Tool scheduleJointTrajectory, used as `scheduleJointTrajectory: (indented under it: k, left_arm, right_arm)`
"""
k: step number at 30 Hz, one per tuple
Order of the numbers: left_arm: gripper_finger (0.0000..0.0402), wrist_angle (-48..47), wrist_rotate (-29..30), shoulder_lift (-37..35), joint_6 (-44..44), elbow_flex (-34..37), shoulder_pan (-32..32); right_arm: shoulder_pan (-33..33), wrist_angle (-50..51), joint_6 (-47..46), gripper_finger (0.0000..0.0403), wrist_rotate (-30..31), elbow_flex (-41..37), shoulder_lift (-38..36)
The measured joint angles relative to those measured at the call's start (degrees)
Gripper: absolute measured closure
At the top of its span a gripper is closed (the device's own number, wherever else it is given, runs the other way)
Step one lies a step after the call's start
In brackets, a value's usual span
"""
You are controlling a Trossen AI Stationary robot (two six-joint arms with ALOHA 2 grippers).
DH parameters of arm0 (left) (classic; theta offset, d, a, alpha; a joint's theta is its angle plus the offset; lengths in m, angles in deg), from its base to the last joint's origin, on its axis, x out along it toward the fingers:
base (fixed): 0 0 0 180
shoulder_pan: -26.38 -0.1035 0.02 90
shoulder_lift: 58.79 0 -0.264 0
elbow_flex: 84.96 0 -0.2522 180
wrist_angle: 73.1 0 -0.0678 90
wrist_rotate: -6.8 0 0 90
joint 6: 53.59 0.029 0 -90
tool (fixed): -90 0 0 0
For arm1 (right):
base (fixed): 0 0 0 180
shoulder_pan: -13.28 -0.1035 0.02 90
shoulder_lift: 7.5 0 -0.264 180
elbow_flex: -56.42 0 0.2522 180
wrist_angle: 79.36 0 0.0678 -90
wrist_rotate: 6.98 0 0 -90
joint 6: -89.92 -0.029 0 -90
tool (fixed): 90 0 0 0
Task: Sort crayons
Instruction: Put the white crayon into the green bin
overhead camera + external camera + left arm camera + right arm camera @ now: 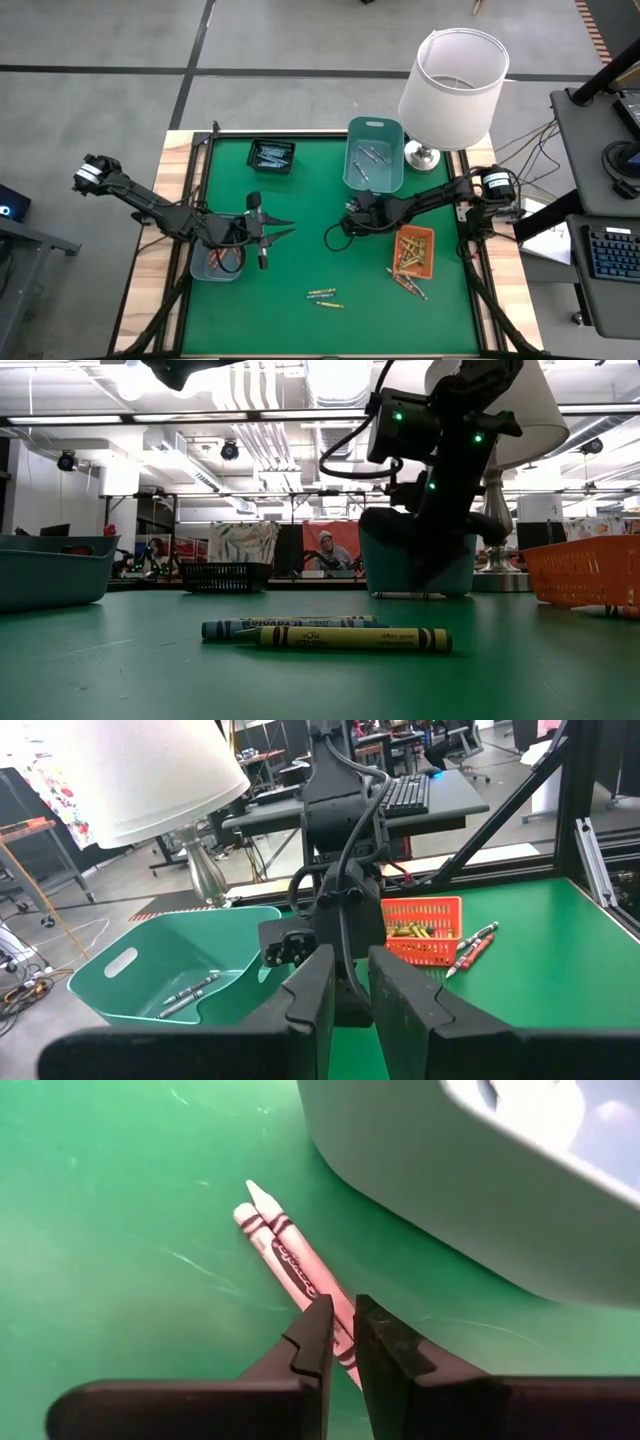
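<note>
Overall, one green tabletop carries everything. One lamp with a white shade stands at its far right corner.

Two arms are at work. The left gripper hangs toward the left edge, just beside a blue-grey tray; its fingers are narrowly parted with nothing between them. The right gripper is low over the tabletop's middle, just beside the teal bin, directly above two pale crayons; whether it grips either one cannot be told.

Four containers are counted:
- one teal bin at the far edge, next to the lamp;
- one orange basket by the right edge;
- one blue-grey tray by the left edge;
- one black basket toward the far left corner.

Each holds crayons. Three grey ones show in the teal bin. The contents of the other three cannot be counted.

Loose crayons, by group:
- Two pale crayons lie side by side, touching and parallel, close to the teal bin's wall. Only one tip points away from the right gripper.
- At least two red crayons lie just outside the orange basket on its near side, parallel to each other and slanted against the tabletop's edges.
- Three crayons lie near the middle of the near edge: a yellow one nearest that edge, and a blue one and a further one just behind it. Their long axes run along the near edge.
</note>
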Motion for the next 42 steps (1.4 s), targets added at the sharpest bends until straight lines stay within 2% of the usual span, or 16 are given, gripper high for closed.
scheduleJointTrajectory:
  k: [27,35,42]
  left_arm:
    - [0.0354,0.0,0.0,0.0,-0.5,0.0,0.0]
    - [0.0354,0.0,0.0,0.0,-0.5,0.0,0.0]
    - [0.0354,0.0,0.0,0.0,-0.5,0.0,0.0]
  right_arm:
    - [-0.1,-3.2,0.3,0.0369,-3.5,-1.9,-0.1]
    - [-0.4,-4.9,2.0,0.0369,-6.9,-1.8,-0.1]
    - [-0.8,-4.4,7.5,0.0369,-10.6,1.0,-0.3]
